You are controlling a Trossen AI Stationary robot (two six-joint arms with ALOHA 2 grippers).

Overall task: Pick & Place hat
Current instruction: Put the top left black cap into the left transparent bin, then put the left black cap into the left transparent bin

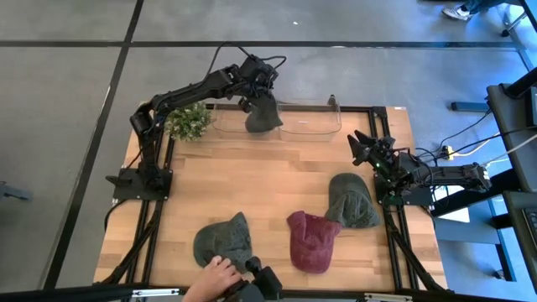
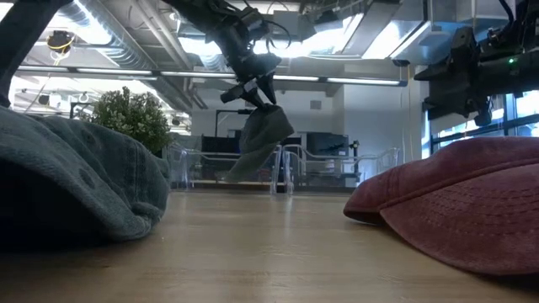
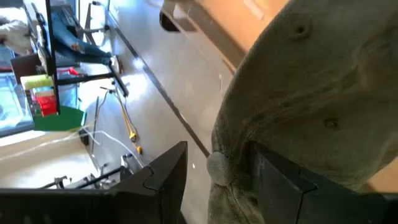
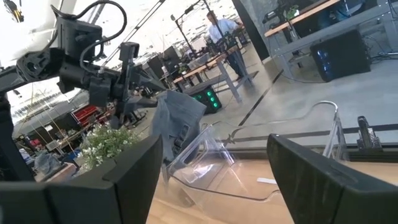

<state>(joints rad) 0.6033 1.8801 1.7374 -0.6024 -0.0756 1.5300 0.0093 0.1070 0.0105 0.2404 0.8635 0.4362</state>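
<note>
- Near edge of my wooden table: a person's hand rests on the grey-green cap. Just beside it lies the red cap, and touching that, nearer my right arm, the dark green cap.
- In the low view these near caps fill both lower corners and block much of the tabletop behind.
- My right gripper hovers over the table's right side, fingers spread, holding nothing.
- Far edge: my left gripper is part open at an olive hat, which hangs in the air over the clear plastic tray.
- A small potted plant stands just beside the tray's left end.
- The left wrist view is hat fabric only on the right.
- Beyond: grey floor, workbenches, a person standing far off.
</note>
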